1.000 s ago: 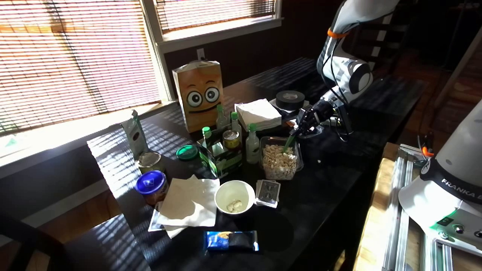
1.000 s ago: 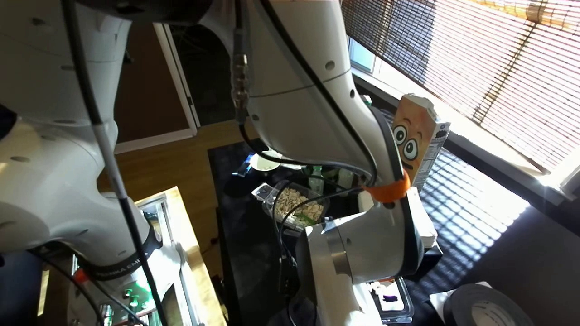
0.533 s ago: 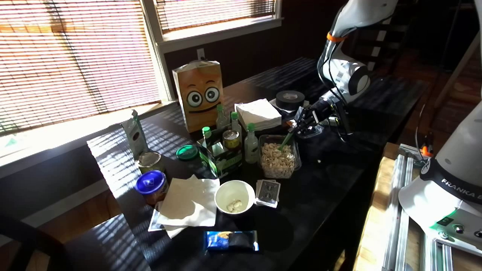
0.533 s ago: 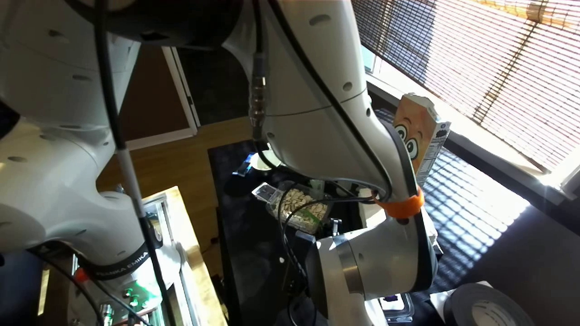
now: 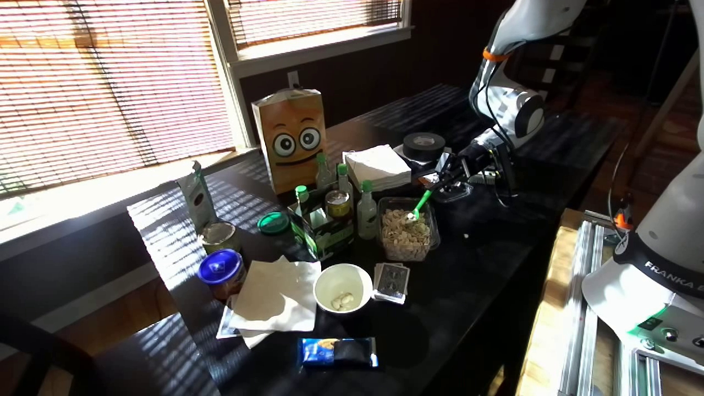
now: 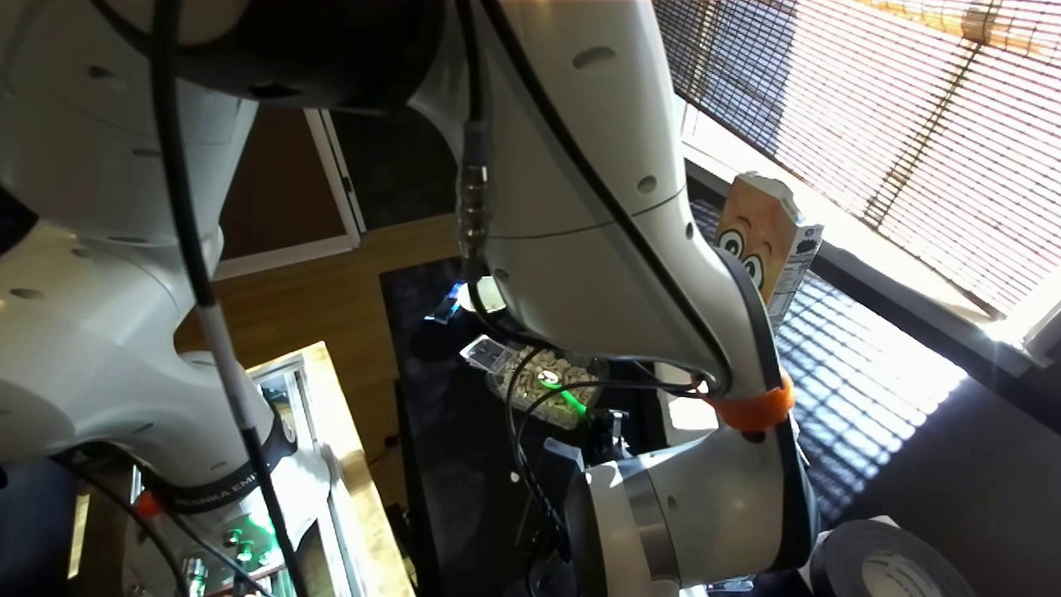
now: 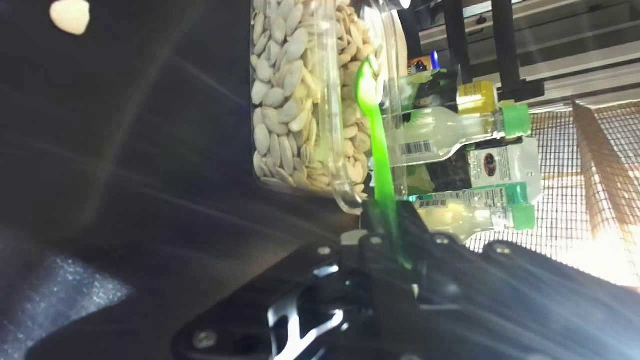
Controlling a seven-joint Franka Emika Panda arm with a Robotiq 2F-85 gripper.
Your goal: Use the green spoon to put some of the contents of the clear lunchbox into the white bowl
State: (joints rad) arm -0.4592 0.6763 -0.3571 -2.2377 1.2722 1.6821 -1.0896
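Observation:
The clear lunchbox [image 5: 407,254] holds pale tan seeds and stands on the dark table; its clear rim shows in the wrist view [image 7: 327,100]. My gripper [image 5: 435,188] is shut on the handle of the green spoon [image 5: 422,203]; the wrist view shows the gripper [image 7: 387,212] with the spoon [image 7: 381,150] pointing away from it. The spoon's head is above the seeds in the lunchbox and carries some pale seeds. The white bowl [image 5: 334,279] stands apart from the lunchbox, with a few seeds at its bottom. In an exterior view, cables partly hide the bowl [image 6: 491,292].
A clear green-capped bottle [image 5: 367,215] stands beside the lunchbox, next to a bottle carrier [image 5: 330,239]. A card deck [image 5: 391,283] lies between lunchbox and bowl. Napkins [image 5: 280,297] and a blue packet [image 5: 336,352] lie near the bowl. A loose seed [image 5: 466,236] lies on the table.
The spoon's head was down in the seeds; now it is raised above them, bright in the sunlight, with seeds on it. The lunchbox has shifted slightly. The white bowl has not moved.

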